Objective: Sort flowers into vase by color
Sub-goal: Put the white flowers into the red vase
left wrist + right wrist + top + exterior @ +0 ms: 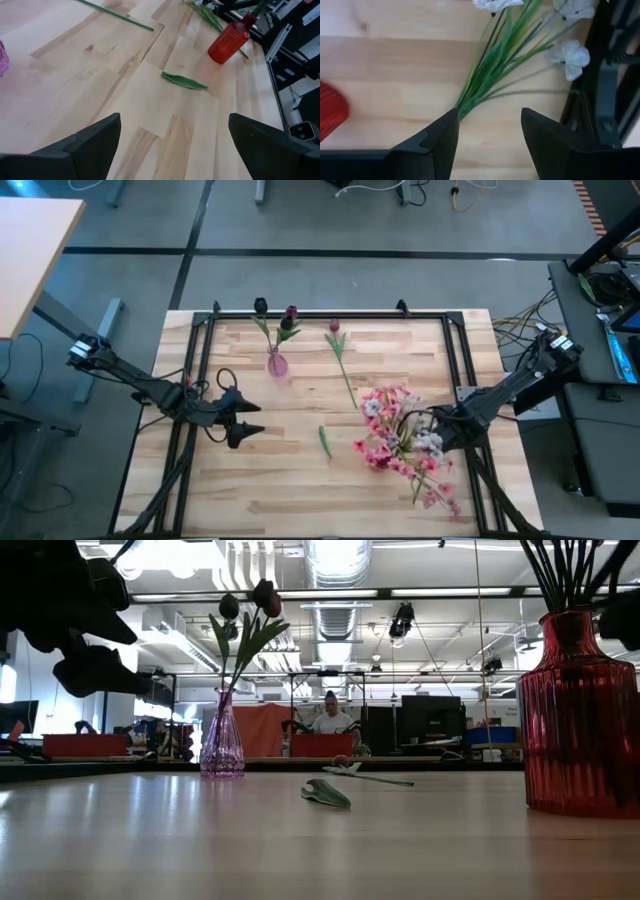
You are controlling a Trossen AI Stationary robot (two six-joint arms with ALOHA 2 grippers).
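- Left gripper [250, 423] hovers open at the table's nine o'clock, idle.
- Pink vase [277, 363] holds maroon tulips [289, 313]; one tulip [335, 328] lies at twelve o'clock.
- Right gripper [418, 424], open at three o'clock, hangs over a loose white spray [490, 65]; next, probably close on its stems.

— What do the arms look like from above?
— Both are dark, near-black, built of slim jointed segments. Next to the wooden table [300, 490], each base carries a blocky joint with pale patches. Thin black cables loop off the left arm [150, 388] just behind its gripper.
— And the grippers themselves?
— The left gripper [248, 420] ends in two tapered, pointed black fingers [95, 145], matte, with flat angular faces and bevelled edges. The right gripper [489, 135] has the same dark wedge-shaped fingers, with a stepped notch on one inner edge.
— Any markings or screws?
— None that can be made out.
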